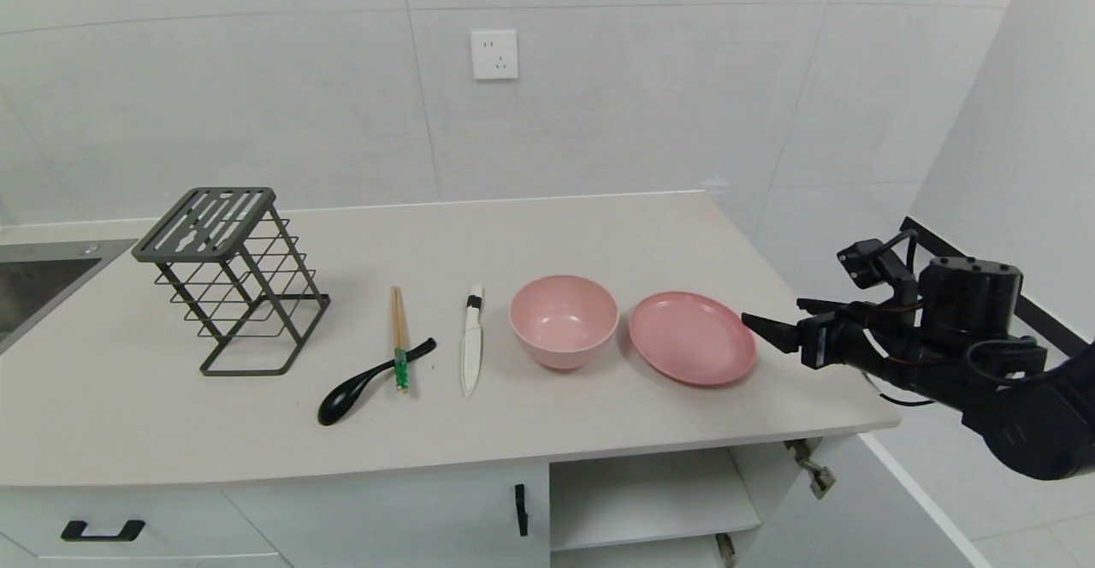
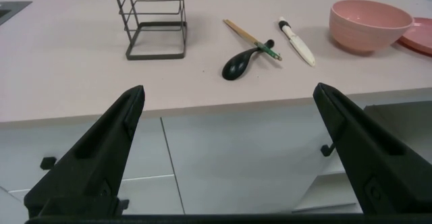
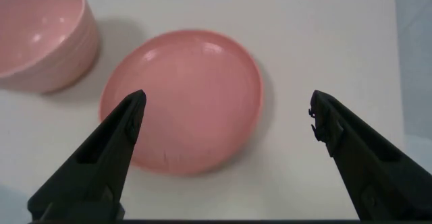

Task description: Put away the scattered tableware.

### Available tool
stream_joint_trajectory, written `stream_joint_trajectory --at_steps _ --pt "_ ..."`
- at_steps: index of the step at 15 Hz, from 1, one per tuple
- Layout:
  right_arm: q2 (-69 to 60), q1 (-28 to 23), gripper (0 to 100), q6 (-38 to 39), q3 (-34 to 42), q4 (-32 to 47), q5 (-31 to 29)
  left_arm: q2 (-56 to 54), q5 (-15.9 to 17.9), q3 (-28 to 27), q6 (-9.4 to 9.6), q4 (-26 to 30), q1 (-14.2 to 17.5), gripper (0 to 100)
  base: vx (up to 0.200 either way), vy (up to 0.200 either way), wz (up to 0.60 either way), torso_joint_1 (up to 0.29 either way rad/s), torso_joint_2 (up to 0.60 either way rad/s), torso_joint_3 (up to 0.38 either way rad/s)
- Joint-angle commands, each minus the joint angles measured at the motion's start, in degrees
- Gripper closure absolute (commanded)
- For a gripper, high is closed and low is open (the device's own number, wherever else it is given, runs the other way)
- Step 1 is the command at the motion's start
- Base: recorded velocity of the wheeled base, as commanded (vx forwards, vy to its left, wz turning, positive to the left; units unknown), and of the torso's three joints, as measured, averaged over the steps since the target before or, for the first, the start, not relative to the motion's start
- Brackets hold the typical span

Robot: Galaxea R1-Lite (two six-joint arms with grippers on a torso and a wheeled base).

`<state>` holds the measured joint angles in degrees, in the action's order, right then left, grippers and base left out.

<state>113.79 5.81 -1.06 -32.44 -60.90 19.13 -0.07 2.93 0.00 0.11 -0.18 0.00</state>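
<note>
1. Right gripper (image 1: 774,318) hangs at the right end of the tabletop (image 1: 547,234), jaws spread wide, empty.
2. Plate (image 1: 693,337) lies flat just ahead of the tips, toward the robot's left. Wrist view frames it between the jaws.
3. Right arm is the nearer one. Left gripper (image 2: 228,89) hangs low in front of the tabletop, jaws apart, empty.
4. Bowl (image 1: 564,320) sits just beside the plate, on its left.
5. Likely next: pinch the plate's near rim, since it lies flat with no side to grab.
</note>
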Motion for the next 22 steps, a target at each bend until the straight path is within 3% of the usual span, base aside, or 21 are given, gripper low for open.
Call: stream_joint_trajectory --at_steps 1,7,11,22 --pt "0.38 1.39 0 0.36 -2.54 0.70 -0.23 0.07 -0.03 0.00 0.07 0.01 0.00 0 0.000 0.000 0.00 0.000 0.00 0.000" --pt "1.88 2.89 0 1.76 -5.71 7.82 -2.96 0.07 -0.11 0.00 -0.11 0.09 0.09 0 0.000 0.000 0.00 0.000 0.00 0.000" --pt "6.45 2.45 0 4.14 -9.66 7.73 -4.19 0.07 -0.11 0.00 -0.02 0.01 0.09 0 0.000 0.000 0.00 0.000 0.00 0.000" --pt "11.02 2.89 0 3.43 -8.34 5.80 -3.92 0.07 -0.11 0.00 0.07 0.09 0.09 0 0.000 0.000 0.00 0.000 0.00 0.000"
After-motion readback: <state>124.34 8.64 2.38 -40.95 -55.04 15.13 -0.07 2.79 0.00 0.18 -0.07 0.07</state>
